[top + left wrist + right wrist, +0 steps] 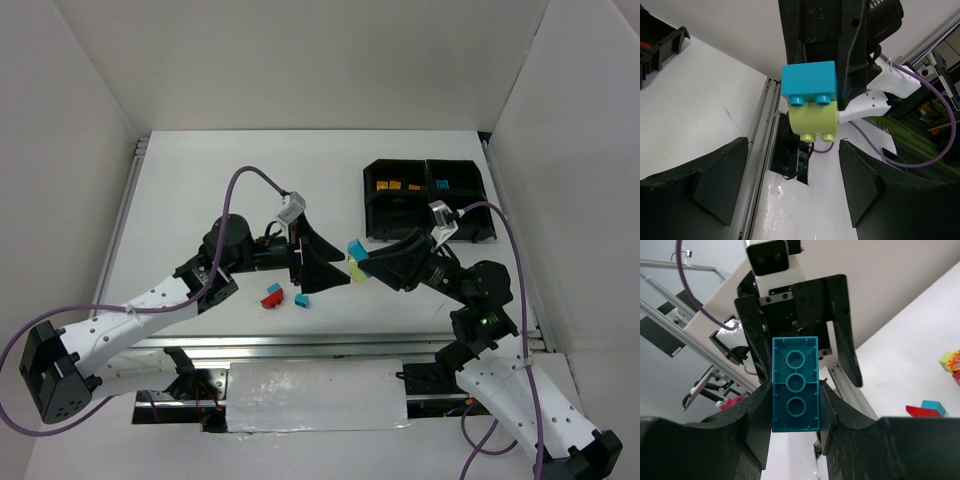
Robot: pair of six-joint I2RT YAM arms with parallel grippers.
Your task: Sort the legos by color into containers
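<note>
My right gripper [368,262] is shut on a teal brick [357,248] and holds it above the table; its hollow underside faces the right wrist camera [795,390]. A yellow-green brick [815,120] hangs joined under the teal one [808,82]. My left gripper [346,268] is open and faces the pair, its fingers [715,180] spread wide just short of the bricks and not touching them. The black tray [372,215] stands at the back right, with orange bricks [391,186] and a teal brick [441,184] in its far compartments.
A red brick [271,298] and two teal bricks [273,288] [301,299] lie on the table below the left gripper. The right wrist view shows another yellow-green brick [946,360] at its right edge. A metal rail [300,345] runs along the near table edge.
</note>
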